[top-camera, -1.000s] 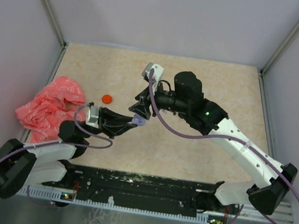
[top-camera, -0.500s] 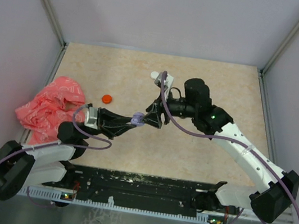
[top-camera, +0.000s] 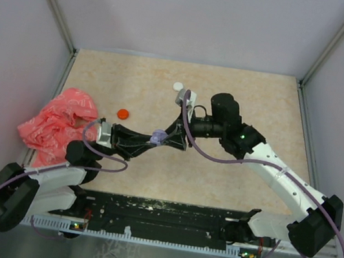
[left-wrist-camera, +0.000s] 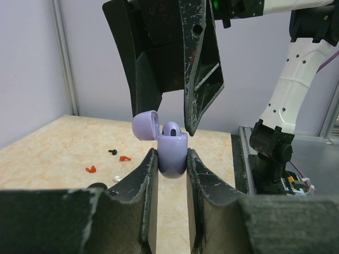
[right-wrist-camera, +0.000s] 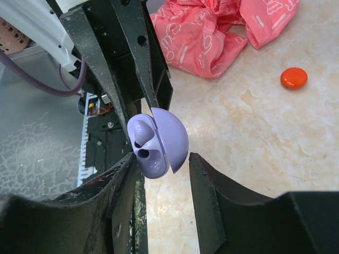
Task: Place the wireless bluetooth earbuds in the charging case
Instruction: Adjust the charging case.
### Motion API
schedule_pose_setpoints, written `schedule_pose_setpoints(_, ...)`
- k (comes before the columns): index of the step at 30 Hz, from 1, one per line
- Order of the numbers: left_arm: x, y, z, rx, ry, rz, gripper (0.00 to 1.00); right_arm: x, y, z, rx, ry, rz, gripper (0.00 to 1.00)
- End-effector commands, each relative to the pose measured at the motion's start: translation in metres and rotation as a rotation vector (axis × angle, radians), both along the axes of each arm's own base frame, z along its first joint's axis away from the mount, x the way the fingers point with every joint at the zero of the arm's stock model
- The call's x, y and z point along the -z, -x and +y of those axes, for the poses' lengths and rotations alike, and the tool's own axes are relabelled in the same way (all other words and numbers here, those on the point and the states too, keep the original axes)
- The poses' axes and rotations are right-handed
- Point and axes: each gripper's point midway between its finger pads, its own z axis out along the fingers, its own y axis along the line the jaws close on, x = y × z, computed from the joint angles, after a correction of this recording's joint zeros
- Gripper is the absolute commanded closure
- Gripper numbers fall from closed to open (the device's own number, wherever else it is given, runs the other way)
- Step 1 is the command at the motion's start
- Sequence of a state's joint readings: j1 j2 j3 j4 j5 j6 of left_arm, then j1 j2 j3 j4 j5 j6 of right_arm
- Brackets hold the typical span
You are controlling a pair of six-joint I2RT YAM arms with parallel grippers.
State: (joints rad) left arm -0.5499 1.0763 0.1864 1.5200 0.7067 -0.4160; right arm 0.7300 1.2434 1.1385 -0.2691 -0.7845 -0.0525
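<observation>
Low on the case (left-wrist-camera: 172, 156) the left gripper (left-wrist-camera: 172, 153) is clenched; above it the right gripper (right-wrist-camera: 161, 157) is spread. The case seems light, slippery

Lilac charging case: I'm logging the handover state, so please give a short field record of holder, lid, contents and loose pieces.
holder: left gripper, shut on the lilac plastic charging case
lid: lilac lid hinged open
contents: one lilac rounded earbud showing inside
right gripper: open, fingertips straddling the case
loose pieces: tiny red stemmed earbuds and a black one on the beige table
</observation>
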Motion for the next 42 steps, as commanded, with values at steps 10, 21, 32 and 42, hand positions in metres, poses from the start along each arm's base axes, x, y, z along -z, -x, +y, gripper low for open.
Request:
schedule_pose_setpoints(10, -0.061, 0.023, 0.02, 0.008, 0.212, -0.155, 1.0, -0.024, 0.011, -0.002, -0.066, -0.121, -0.144, 0.52)
schedule_pose_setpoints(21, -0.072, 0.024, 0.028, -0.014, 0.266, -0.146, 1.0, -0.03, 0.018, 0.0, -0.044, -0.287, -0.136, 0.55)
schedule_pose_setpoints(32, -0.076, 0.03, 0.027, 0.015, 0.268, -0.149, 1.0, -0.044, 0.014, 0.002, -0.015, -0.36, -0.133, 0.59)
schedule_pose_setpoints(42, -0.078, 0.033, 0.028, 0.031, 0.272, -0.149, 1.0, -0.045, 0.015, 0.006, -0.028, -0.388, -0.098, 0.61)
